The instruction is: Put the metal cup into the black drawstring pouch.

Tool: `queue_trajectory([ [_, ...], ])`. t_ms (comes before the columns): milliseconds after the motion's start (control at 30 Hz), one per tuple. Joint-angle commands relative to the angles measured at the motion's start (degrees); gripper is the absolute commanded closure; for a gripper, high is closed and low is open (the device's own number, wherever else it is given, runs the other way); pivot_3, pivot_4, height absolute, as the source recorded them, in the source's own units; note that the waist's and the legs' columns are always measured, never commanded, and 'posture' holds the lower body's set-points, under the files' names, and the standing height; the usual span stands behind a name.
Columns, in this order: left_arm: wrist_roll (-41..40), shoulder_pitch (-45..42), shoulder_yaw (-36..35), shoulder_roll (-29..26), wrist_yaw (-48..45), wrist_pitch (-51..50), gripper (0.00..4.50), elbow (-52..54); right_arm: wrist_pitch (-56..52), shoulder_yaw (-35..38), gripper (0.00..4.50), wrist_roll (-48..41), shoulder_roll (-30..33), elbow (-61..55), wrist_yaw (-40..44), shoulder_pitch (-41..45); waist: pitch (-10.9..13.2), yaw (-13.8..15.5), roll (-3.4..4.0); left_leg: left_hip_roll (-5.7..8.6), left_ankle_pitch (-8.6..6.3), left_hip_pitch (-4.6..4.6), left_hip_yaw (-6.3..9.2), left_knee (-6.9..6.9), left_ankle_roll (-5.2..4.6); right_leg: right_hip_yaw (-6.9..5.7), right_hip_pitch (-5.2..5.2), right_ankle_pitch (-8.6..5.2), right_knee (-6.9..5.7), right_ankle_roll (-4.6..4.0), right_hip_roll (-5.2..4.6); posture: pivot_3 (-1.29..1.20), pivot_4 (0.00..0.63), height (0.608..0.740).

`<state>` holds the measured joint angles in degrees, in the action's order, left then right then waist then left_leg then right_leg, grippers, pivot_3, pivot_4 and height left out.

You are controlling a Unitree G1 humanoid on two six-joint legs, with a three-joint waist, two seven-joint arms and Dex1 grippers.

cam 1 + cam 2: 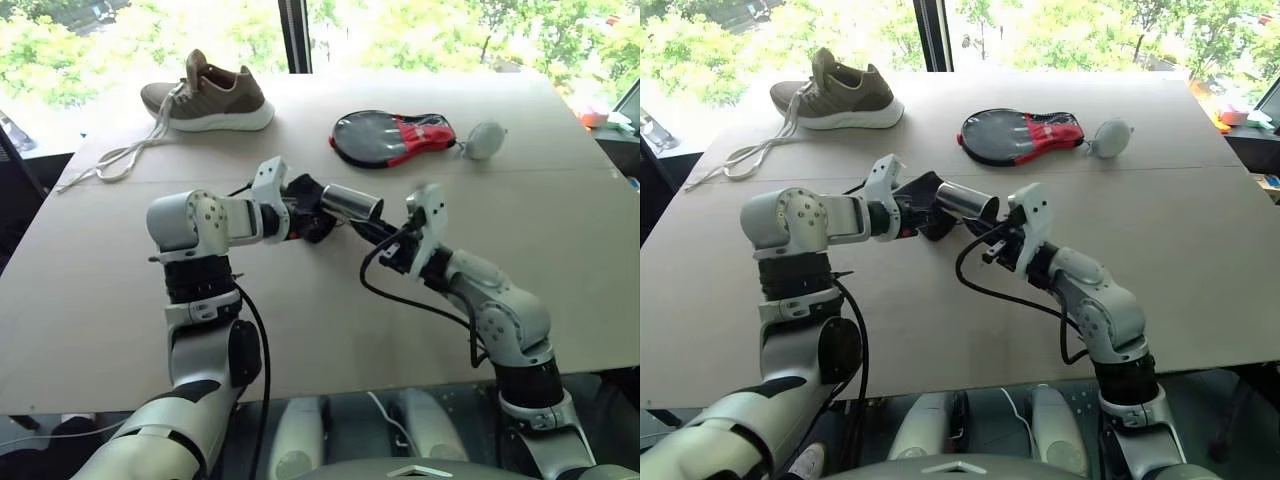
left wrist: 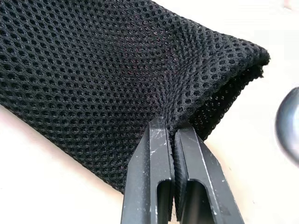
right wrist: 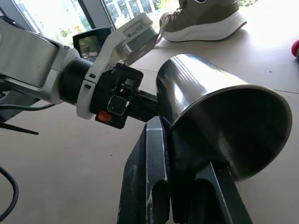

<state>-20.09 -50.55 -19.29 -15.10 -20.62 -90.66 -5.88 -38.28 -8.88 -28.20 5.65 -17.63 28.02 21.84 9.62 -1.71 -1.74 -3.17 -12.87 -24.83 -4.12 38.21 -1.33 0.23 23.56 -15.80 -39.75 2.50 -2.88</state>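
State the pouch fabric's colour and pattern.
Black open mesh with small honeycomb holes; the black drawstring pouch shows best in the left wrist view.

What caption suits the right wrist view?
Right gripper pinching the metal cup by its rim, base toward the left gripper holding the black drawstring pouch.

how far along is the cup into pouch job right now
Done: both pick-ups. The left gripper is shut on an edge of the black drawstring pouch, and the right gripper is shut on the rim of the metal cup, the cup held above the table. In hand: the cup's closed end points at the pouch. Left: the cup is outside the pouch; it must go in.
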Motion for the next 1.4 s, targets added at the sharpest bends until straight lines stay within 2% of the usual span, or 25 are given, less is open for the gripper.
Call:
queue_trajectory([
  [33,-2.40,-1.73,0.69,-0.75,-1.38,0.80,4.50,1.61,2.16,-1.49,4.47,1.30,-0.71,1.54,0.26,1.55,0.00,0.00,0.00,0.00,0.00,0.00,0.00,0.00,0.00,0.00,0.00,0.00,0.00,0.00,0.00,0.00,0.150,0.740],
  [533,-6.63,1.97,0.23,-0.91,-1.23,-1.84,4.50,9.95,7.42,-6.59,4.47,12.39,2.31,9.14,0.14,2.47,0.01,-0.15,-0.01,-0.01,0.00,0.00,0.01,-0.01,0.00,-0.01,0.01,0.00,0.00,0.00,-0.01,0.00,0.150,0.740],
  [767,-9.22,3.48,-0.69,0.29,0.98,-1.84,4.50,10.06,19.14,-8.24,4.47,18.26,-1.59,13.77,-2.03,4.97,0.02,-0.22,-0.01,-0.01,0.00,0.00,0.02,-0.01,0.01,-0.01,0.01,0.00,0.00,0.00,-0.01,0.00,0.150,0.740],
  [1000,-13.45,-0.71,-6.30,3.79,1.91,-1.84,4.50,8.79,33.20,-14.12,4.47,26.55,-0.20,22.73,3.25,8.11,0.06,-0.15,-0.07,0.00,0.01,-0.01,0.01,-0.01,0.02,-0.04,0.00,0.00,0.01,0.00,-0.03,0.00,0.150,0.740],
  [1167,-16.57,-4.17,-7.17,4.26,1.92,-1.84,4.50,7.78,41.70,-15.94,4.47,29.91,1.72,28.94,7.97,11.50,0.10,-0.46,-0.10,0.01,0.01,0.01,0.01,-0.01,0.03,-0.02,0.00,0.00,0.02,0.00,-0.02,0.00,0.150,0.740],
  [1300,-18.70,-4.10,-6.88,3.93,2.75,-1.84,4.50,7.32,44.60,-13.31,4.47,30.02,0.26,33.57,5.87,13.56,0.10,-0.46,-0.10,-0.02,0.01,0.03,0.01,-0.01,0.04,-0.02,0.00,0.00,0.00,0.00,-0.03,0.00,0.150,0.740],
  [1400,-22.53,-0.25,-6.18,2.93,4.44,-1.84,4.50,9.26,41.97,-5.94,4.47,26.10,-3.14,37.64,0.10,16.40,0.10,-0.63,-0.09,-0.05,0.02,0.03,-0.01,-0.03,0.05,0.01,0.00,0.01,-0.01,-0.01,-0.04,0.00,0.150,0.740],
])
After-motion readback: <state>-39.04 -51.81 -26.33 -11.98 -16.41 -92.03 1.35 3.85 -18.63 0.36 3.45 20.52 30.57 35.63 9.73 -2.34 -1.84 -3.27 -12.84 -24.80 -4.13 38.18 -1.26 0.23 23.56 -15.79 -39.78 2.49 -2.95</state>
